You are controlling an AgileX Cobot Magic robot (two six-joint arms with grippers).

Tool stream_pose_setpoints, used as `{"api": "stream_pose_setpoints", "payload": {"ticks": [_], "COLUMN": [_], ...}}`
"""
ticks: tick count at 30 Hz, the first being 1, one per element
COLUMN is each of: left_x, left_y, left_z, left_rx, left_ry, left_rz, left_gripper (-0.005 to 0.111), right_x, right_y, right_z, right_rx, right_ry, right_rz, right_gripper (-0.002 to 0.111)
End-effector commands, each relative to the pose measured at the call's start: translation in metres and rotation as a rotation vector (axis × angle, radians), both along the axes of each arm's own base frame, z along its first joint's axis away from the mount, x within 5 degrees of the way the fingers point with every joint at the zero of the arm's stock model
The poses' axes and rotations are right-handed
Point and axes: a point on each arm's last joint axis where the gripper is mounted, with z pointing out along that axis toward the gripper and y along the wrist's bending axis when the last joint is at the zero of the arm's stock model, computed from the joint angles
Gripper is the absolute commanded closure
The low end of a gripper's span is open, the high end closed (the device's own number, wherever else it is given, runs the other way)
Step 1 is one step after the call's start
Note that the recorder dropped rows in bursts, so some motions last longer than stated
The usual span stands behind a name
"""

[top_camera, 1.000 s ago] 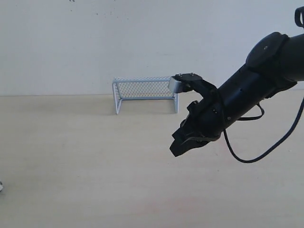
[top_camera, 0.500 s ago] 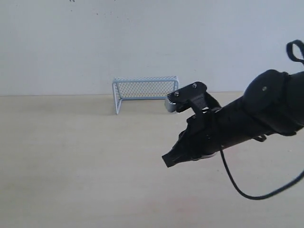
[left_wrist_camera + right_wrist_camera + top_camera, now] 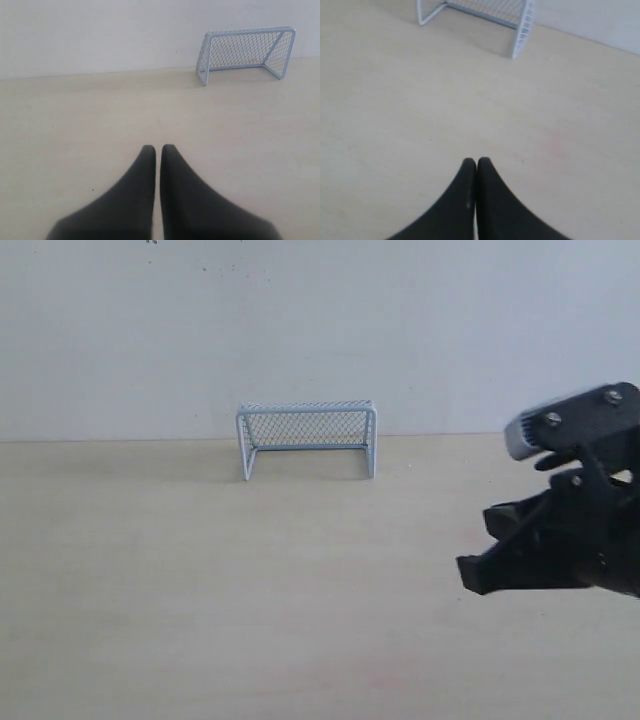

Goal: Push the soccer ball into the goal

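Note:
The goal [image 3: 306, 438], a pale blue-white frame with mesh netting, stands at the back of the table against the wall; it also shows in the left wrist view [image 3: 246, 54] and the right wrist view [image 3: 480, 12]. The soccer ball is not in any view. My right gripper [image 3: 472, 575] hangs at the right edge of the exterior view, well in front of and to the right of the goal, its black fingers shut with nothing between them [image 3: 476, 162]. My left gripper [image 3: 158, 148] is shut and empty over bare table; it is out of the exterior view.
A light wooden table [image 3: 200, 570] runs to a plain white wall [image 3: 300, 320] behind the goal. Nothing else stands on the tabletop in view.
My right arm has swung back to the right and up, away from the goal's right post, and now sits at the frame's right edge.

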Motion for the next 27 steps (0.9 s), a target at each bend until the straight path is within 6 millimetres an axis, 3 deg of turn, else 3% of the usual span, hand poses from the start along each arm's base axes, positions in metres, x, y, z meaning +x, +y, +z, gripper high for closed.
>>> {"api": "stream_pose_setpoints", "payload": {"ticks": [1, 7, 11, 20, 27], "left_x": [0.0, 0.0, 0.0, 0.0, 0.0], "left_y": [0.0, 0.0, 0.0, 0.0, 0.0], "left_z": [-0.001, -0.001, -0.001, -0.001, -0.001], "left_rx": [0.007, 0.007, 0.007, 0.007, 0.007], "left_ry": [0.003, 0.003, 0.003, 0.003, 0.003], "left_rz": [0.002, 0.002, 0.002, 0.002, 0.002], "left_gripper": [0.102, 0.102, 0.102, 0.102, 0.102], "right_x": [-0.025, -0.053, -0.07, -0.107, -0.137], "right_y": [-0.028, -0.07, -0.088, -0.111, -0.114], "right_z": [-0.009, -0.021, -0.025, -0.02, -0.016], "right_rx": [0.061, 0.208, 0.255, 0.334, 0.407], "right_ry": [-0.034, -0.036, -0.088, -0.32, -0.54], "right_rz": [-0.132, -0.363, -0.457, -0.564, -0.534], "right_gripper": [0.108, 0.108, 0.108, 0.108, 0.108]}}
